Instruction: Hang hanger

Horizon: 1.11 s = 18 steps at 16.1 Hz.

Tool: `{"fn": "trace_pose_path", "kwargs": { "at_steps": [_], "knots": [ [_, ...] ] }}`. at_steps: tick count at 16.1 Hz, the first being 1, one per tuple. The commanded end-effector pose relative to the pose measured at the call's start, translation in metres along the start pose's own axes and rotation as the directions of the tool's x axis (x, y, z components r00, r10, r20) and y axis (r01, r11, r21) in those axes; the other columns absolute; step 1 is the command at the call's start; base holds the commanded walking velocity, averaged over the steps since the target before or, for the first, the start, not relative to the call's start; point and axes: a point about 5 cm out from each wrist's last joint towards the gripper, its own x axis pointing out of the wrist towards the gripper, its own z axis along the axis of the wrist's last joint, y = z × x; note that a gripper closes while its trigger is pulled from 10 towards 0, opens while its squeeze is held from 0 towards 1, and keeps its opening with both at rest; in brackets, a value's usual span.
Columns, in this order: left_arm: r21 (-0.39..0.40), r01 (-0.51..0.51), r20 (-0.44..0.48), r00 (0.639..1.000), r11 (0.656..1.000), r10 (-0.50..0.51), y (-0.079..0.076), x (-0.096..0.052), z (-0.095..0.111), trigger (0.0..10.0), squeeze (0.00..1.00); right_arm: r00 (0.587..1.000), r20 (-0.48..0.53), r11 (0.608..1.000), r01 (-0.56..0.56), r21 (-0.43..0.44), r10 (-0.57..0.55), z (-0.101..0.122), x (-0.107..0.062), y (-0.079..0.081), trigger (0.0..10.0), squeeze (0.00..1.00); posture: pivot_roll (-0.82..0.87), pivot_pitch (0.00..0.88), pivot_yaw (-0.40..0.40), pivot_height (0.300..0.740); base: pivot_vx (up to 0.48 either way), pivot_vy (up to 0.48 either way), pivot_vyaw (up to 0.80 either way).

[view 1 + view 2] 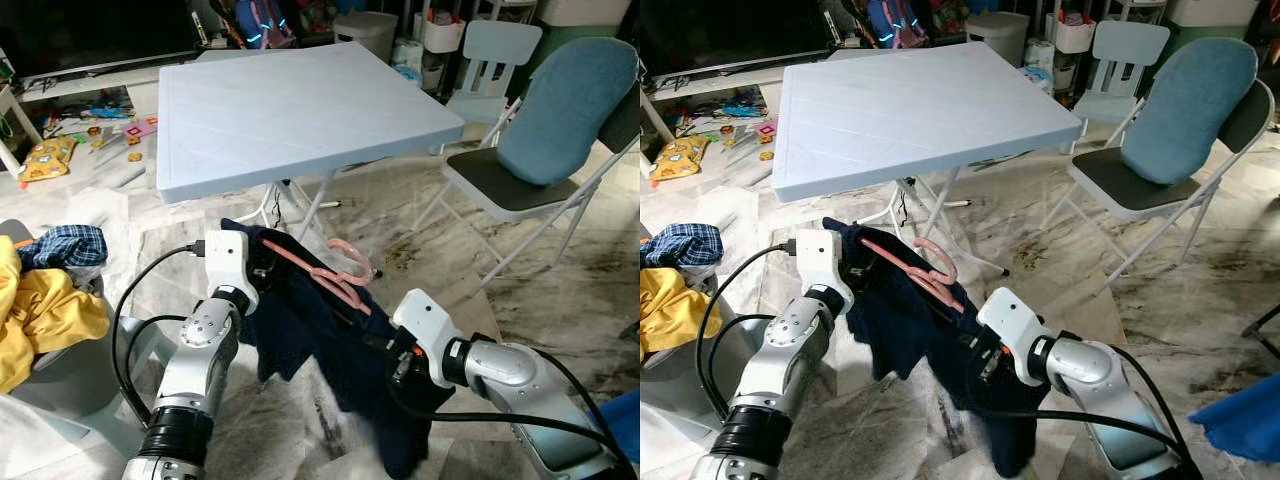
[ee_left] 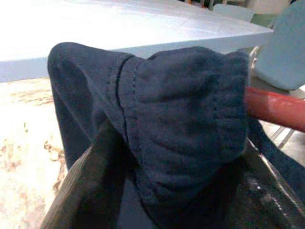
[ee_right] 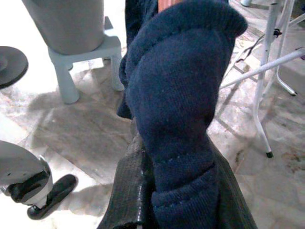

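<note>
A pink hanger [image 1: 335, 275] carries a dark navy garment [image 1: 330, 350], held low over the floor in front of the table. The hook [image 1: 355, 268] curls upward near the middle. My left gripper [image 1: 264, 257] is at the hanger's left end, shut on a fold of navy cloth [image 2: 181, 124], with the pink bar [image 2: 279, 110] coming out beside it. My right gripper [image 1: 386, 350] is at the lower right end, shut on bunched navy fabric [image 3: 176, 109] between its black fingers [image 3: 125, 191]. The rest of the garment hangs down between my arms.
A light blue folding table [image 1: 300, 110] stands just ahead, its white legs [image 1: 315, 205] close to the hanger. A folding chair with a blue cushion [image 1: 560, 120] is at the right. A grey basket [image 1: 60, 375] with yellow and plaid clothes [image 1: 45, 300] sits at the left.
</note>
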Motion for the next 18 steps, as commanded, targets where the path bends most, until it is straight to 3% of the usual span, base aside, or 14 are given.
{"fn": "trace_pose_path", "kwargs": {
  "at_steps": [1, 5, 11, 18],
  "knots": [
    [0.011, -0.057, -0.005, 0.998, 0.998, 0.057, 0.015, -0.001, 0.001, 0.0, 0.0, 0.999, 0.033, 1.0, 0.016, -0.017, -0.016, 0.008, -0.004, -0.005, 10.0, 0.0, -0.2, 0.0, 0.04, 0.74, 0.0, 0.0, 0.0],
    [0.035, -0.063, -0.016, 0.998, 0.997, 0.063, 0.016, -0.002, -0.001, 0.0, 0.0, 0.998, 0.005, 0.998, 0.06, -0.011, -0.06, 0.0, -0.005, -0.009, 10.0, 0.0, -0.2, 0.0, 0.042, 0.74, 0.0, 0.0, 0.0],
    [0.004, -0.022, -0.017, 1.0, 1.0, 0.022, 0.009, -0.005, -0.004, 0.0, 0.0, 0.984, -0.011, 0.984, 0.176, -0.023, -0.177, -0.003, -0.001, -0.024, 10.0, 0.0, -0.19, 0.0, 0.036, 0.74, 0.0, 0.0, 0.0],
    [0.006, 0.027, -0.068, 0.997, 1.0, -0.027, -0.005, -0.005, -0.013, 0.0, 0.0, 0.954, 0.093, 0.955, 0.291, -0.047, -0.286, 0.018, 0.014, -0.031, 10.0, 0.0, -0.19, 0.0, 0.028, 0.74, 0.0, 0.0, 0.0]
  ]
}}
